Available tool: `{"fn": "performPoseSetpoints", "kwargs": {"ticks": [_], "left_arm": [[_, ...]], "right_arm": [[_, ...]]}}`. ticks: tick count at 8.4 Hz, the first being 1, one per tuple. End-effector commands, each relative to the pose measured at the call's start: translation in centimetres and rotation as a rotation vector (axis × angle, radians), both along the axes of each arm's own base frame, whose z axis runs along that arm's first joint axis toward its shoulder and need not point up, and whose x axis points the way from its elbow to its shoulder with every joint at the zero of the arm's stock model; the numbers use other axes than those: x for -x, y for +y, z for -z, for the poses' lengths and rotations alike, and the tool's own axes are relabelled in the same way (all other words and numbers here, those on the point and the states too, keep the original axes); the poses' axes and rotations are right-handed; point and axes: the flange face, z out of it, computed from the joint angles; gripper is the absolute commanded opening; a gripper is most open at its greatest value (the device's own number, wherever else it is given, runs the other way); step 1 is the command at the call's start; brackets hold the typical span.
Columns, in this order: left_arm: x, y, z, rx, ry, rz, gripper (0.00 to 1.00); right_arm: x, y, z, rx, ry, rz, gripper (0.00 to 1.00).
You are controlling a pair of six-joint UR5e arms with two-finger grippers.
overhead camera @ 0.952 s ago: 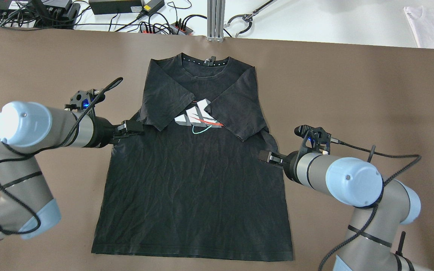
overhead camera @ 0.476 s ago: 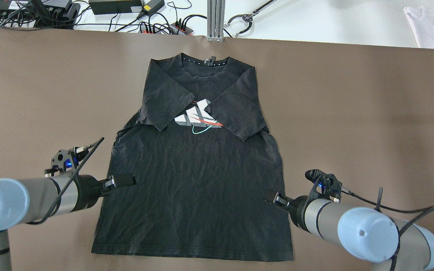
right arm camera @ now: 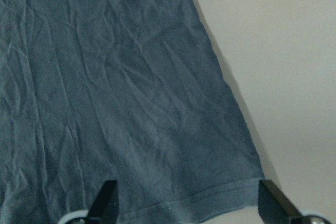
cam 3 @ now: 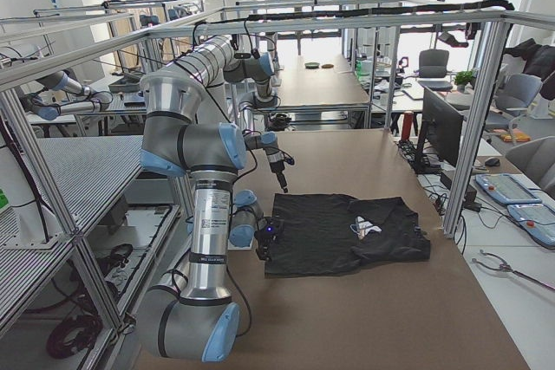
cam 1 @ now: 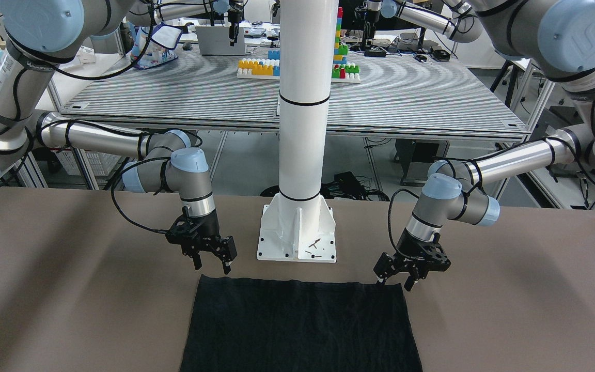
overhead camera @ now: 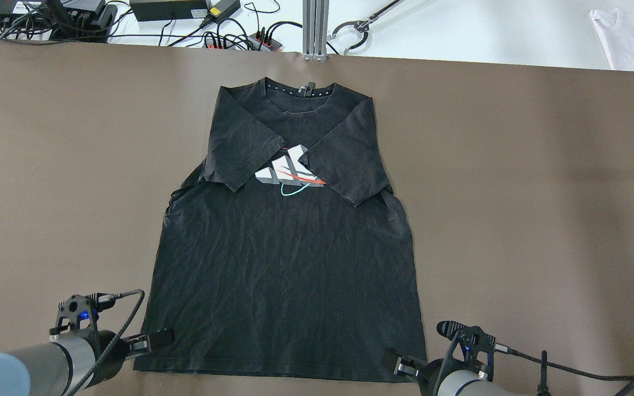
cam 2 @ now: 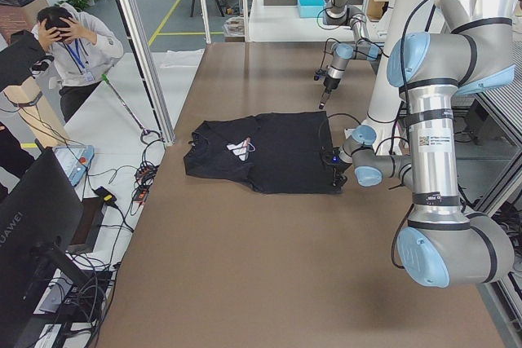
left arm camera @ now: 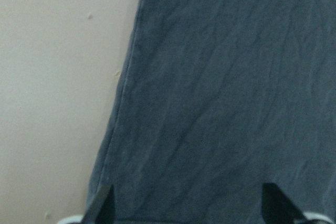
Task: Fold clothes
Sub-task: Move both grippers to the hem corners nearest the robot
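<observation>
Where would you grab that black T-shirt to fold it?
By its two hem corners, from above at the robot's edge: the black T-shirt lies flat, sleeves folded in, and the open left gripper and right gripper hover at those corners.

You have a brown table cover under everything. On the robot's side a white pillar stands upright on its base plate, and a few dark screws lie loose on that plate. Behind it, on a striped table, coloured toy bricks sit in rows. Along your edge, past the brown cover, a power strip and a black adapter lie among tangled cables, near an aluminium post. A white cloth lies on the white surface toward the overhead view's upper right. One person stands off to the side with both hands at the head
</observation>
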Motion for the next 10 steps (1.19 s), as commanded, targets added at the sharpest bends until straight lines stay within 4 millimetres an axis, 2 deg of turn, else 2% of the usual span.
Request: {"fn": "performPoseSetpoints", "kwargs": {"ticks": [1, 3, 4, 7, 10], "left_arm": [[-0.6, 3.4, -2.2, -0.089, -0.080, -0.096, 1.00], [-1.1, 3.4, -3.5, -0.104, -0.115, -0.111, 1.00], [-1.2, 3.2, -3.9, -0.119, -0.127, -0.099, 0.87], [-1.3, 3.2, -4.0, -0.129, -0.133, -0.104, 0.61], [-1.3, 3.4, -3.8, -0.151, -0.137, -0.124, 0.52]], "right_arm": [[0.9, 2.6, -0.9, -0.056, 0.102, 0.065, 0.94], [0.9, 2.5, -0.6, -0.060, 0.098, 0.069, 0.94], [0.9, 2.6, -0.5, -0.059, 0.096, 0.069, 0.94], [0.8, 2.6, -0.3, -0.062, 0.090, 0.069, 0.94], [0.8, 2.6, -0.3, -0.062, 0.090, 0.069, 0.94]]}}
